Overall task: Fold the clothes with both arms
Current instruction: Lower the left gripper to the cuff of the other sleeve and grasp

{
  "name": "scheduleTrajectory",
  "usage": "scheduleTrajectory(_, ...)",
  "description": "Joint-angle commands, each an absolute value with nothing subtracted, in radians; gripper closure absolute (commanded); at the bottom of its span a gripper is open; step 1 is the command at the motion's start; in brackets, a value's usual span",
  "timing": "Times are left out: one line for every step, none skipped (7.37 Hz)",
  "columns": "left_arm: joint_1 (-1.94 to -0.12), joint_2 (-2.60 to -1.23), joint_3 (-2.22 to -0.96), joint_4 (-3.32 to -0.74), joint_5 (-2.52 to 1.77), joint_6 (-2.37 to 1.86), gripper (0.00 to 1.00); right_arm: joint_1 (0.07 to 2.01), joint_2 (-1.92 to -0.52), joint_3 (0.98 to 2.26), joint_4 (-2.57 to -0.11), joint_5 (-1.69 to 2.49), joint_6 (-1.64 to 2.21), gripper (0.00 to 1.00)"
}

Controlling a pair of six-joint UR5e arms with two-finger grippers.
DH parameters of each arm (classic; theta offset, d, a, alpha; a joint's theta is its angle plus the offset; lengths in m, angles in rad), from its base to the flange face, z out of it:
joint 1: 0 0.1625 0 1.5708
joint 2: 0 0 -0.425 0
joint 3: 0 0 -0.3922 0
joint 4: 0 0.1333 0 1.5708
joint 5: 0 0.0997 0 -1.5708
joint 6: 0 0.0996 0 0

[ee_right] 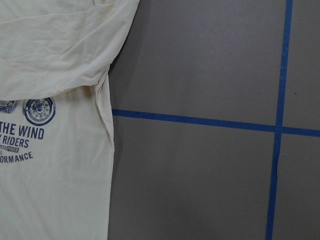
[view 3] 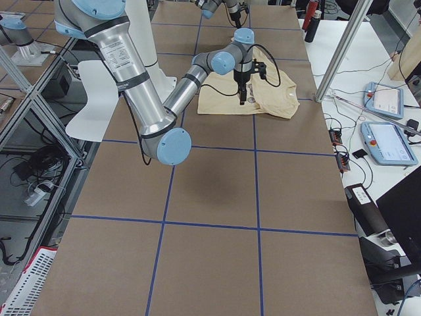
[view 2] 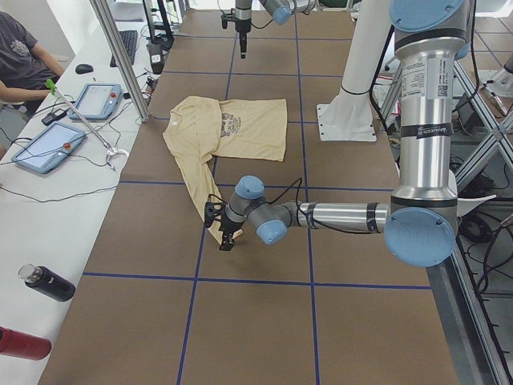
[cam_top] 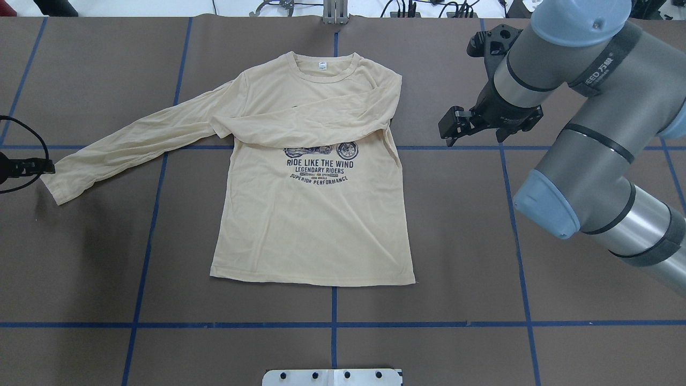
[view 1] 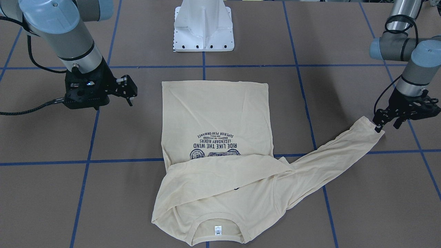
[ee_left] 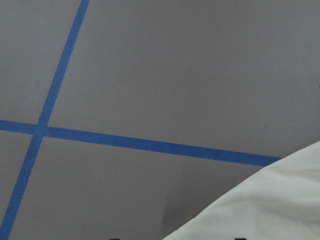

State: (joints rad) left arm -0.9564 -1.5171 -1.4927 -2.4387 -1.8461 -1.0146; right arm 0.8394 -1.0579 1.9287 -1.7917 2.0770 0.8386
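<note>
Pincer of the left arm (view 1: 387, 127) is standing open, just above the cuff of the shirt (view 1: 215, 113); right pincer (view 1: 130, 92) is hovering open, empty.

Cream-yellow long-sleeved shirt (cam_top: 316, 225): flat on worktop (cam_top: 461, 241), navy print up, collar away from robot. One sleeve folded across chest; other sleeve extended, cuff just beside left tool (view 1: 387, 126), jaws apart. Right tool (cam_top: 447, 131): clear of shirt, jaws apart.

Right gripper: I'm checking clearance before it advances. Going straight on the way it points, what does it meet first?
The right gripper points down: probably the bare table, just beside the shirt.
</note>
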Motion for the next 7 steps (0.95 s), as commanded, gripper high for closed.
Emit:
scheduleTrajectory(-0.947,-1.525,-1.486,-2.433,-1.851,-1.014,0.24,0.839,-1.058,1.930,-1.792,2.077,0.842,0.00)
scheduleTrajectory(-0.943,-1.526,-1.486,-2.433,-1.852,-1.014,0.25,0.839,-1.057,1.930,-1.792,2.077,0.842,0.00)
scheduleTrajectory(-0.937,-1.528,-1.485,-2.434,-1.852,-1.014,0.25,0.839,-1.057,1.930,-1.792,2.075,0.842,0.00)
scheduleTrajectory(-0.930,-1.528,-1.485,-2.433,-1.852,-1.014,0.25,0.839,-1.057,1.930,-1.792,2.074,0.845,0.00)
scheduleTrajectory(-0.928,-1.528,-1.485,-2.431,-1.853,-1.014,0.25,0.838,-1.057,1.930,-1.792,2.074,0.848,0.00)
scheduleTrajectory(-0.928,-1.528,-1.482,-2.433,-1.853,-1.014,0.25,0.838,-1.057,1.928,-1.790,2.075,0.848,0.00)
scheduleTrajectory(-0.928,-1.528,-1.482,-2.431,-1.853,-1.014,0.25,0.838,-1.057,1.930,-1.790,2.075,0.850,0.00)
